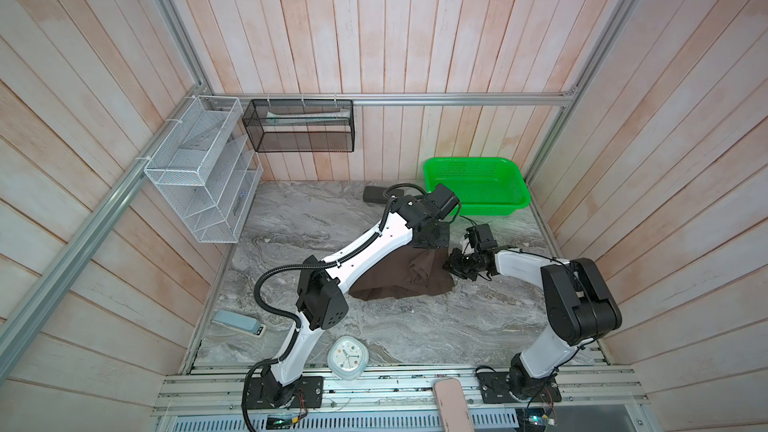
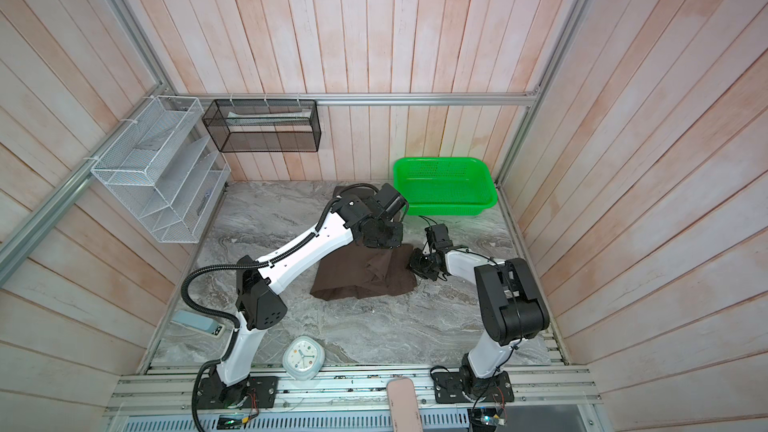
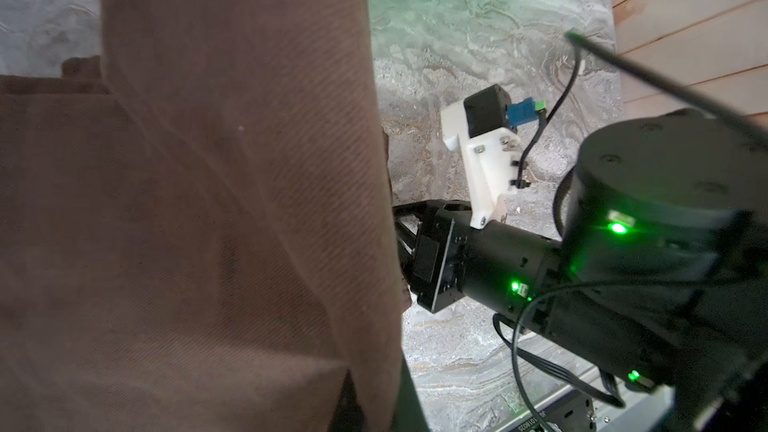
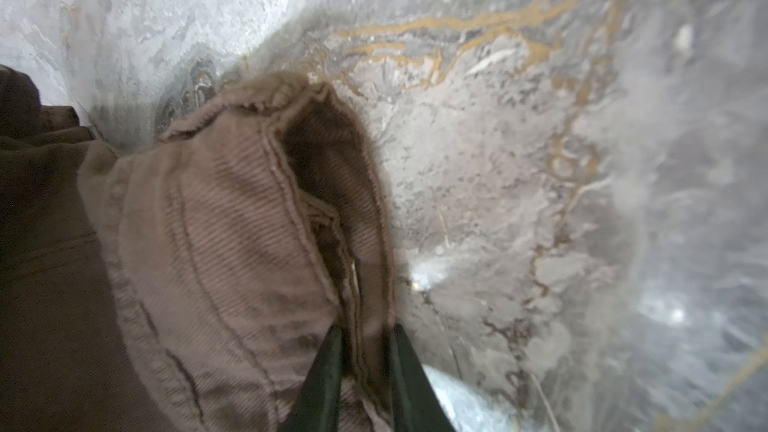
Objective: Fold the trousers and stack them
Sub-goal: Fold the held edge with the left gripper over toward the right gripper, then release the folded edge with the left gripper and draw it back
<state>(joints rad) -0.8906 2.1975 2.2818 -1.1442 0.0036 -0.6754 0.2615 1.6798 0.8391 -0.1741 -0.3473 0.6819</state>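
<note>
Right wrist view shows the right gripper pinching a stitched hem of the trousers, with the rest of the brown cloth bunched beside its fingertips on the marble table. In a top view the left gripper looks pressed together on another edge, and cloth slopes down from it like a tent. To fold well, I'd say both should lift evenly and lay their edges flush without dragging.
</note>
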